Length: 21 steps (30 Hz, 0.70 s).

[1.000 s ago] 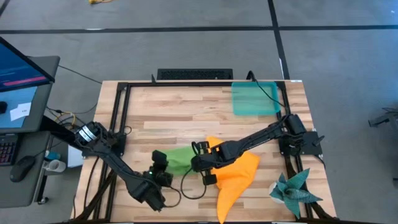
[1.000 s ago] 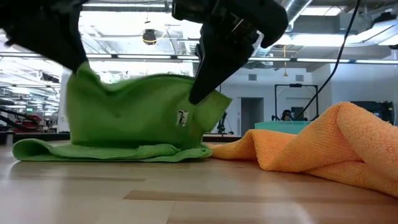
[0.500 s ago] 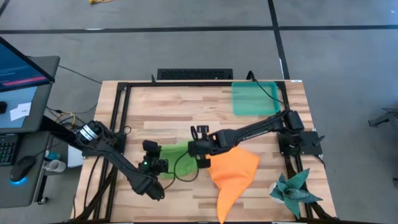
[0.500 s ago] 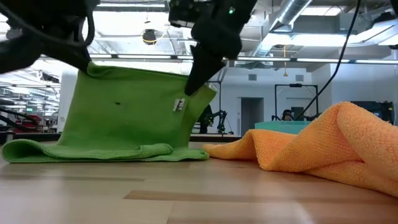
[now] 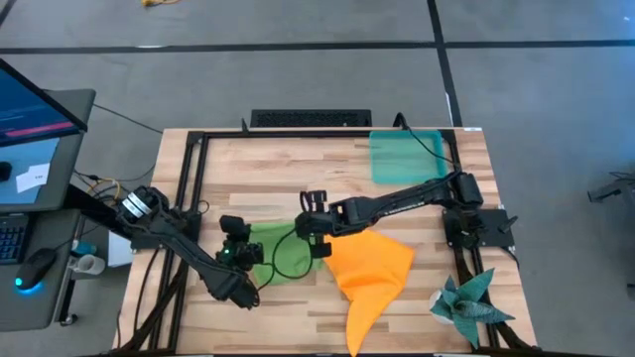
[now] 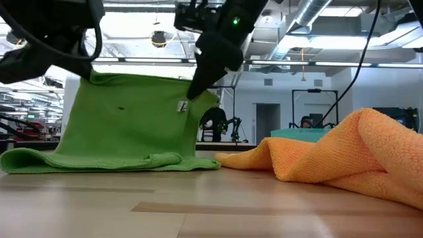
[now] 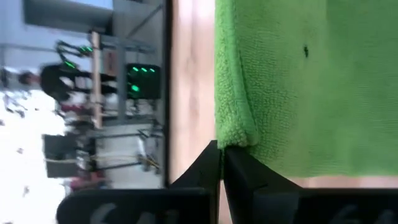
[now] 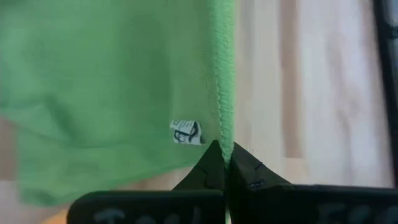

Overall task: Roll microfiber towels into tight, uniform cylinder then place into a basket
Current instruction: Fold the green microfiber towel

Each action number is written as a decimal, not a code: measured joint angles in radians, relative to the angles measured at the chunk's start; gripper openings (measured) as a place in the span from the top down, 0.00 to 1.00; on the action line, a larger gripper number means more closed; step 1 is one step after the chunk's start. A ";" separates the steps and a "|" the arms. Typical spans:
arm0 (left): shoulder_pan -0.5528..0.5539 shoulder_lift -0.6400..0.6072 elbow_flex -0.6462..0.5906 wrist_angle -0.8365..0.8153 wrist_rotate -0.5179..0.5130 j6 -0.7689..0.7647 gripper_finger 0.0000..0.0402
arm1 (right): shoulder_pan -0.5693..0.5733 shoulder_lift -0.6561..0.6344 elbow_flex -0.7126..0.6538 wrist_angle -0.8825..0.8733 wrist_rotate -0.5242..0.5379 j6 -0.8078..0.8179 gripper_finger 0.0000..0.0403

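The green towel [image 6: 129, 119] is held up by two corners above the table [image 5: 298, 169], its lower edge lying on the wood. The left gripper [image 5: 230, 230] is clenched on one corner, the right gripper [image 5: 314, 206] on the other. A small white tag [image 8: 186, 132] is seen, its print unreadable. The orange towel [image 5: 372, 270] lies just beside; the basket [image 5: 405, 157] sits at the far right.

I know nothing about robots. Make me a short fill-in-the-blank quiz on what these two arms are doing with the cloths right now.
1. Both end effectors, left and right, pinch the ____ towel.
2. That towel hangs with its lower edge on the ____.
3. The orange towel lies crumpled, held by ____ end effector.
4. The teal basket holds ____ towels.

Missing words: green; table; neither; no
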 joint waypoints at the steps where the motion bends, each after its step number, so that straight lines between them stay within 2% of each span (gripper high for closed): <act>1: -0.005 -0.009 0.000 0.019 0.016 -0.004 1.00 | 0.005 0.000 0.000 0.004 -0.013 -0.004 0.97; 4: -0.019 -0.021 0.001 0.102 0.074 0.010 1.00 | 0.022 0.000 -0.001 0.007 -0.080 -0.034 0.97; 9: -0.027 -0.022 0.000 0.277 0.174 0.113 1.00 | 0.041 0.002 -0.026 0.011 -0.081 -0.033 0.99; 16: -0.026 -0.022 -0.006 0.302 0.178 0.123 1.00 | 0.048 0.002 -0.090 0.047 -0.077 0.001 0.98; 21: -0.027 -0.022 -0.031 0.411 0.281 0.152 1.00 | 0.072 0.002 -0.100 0.083 -0.087 -0.004 0.98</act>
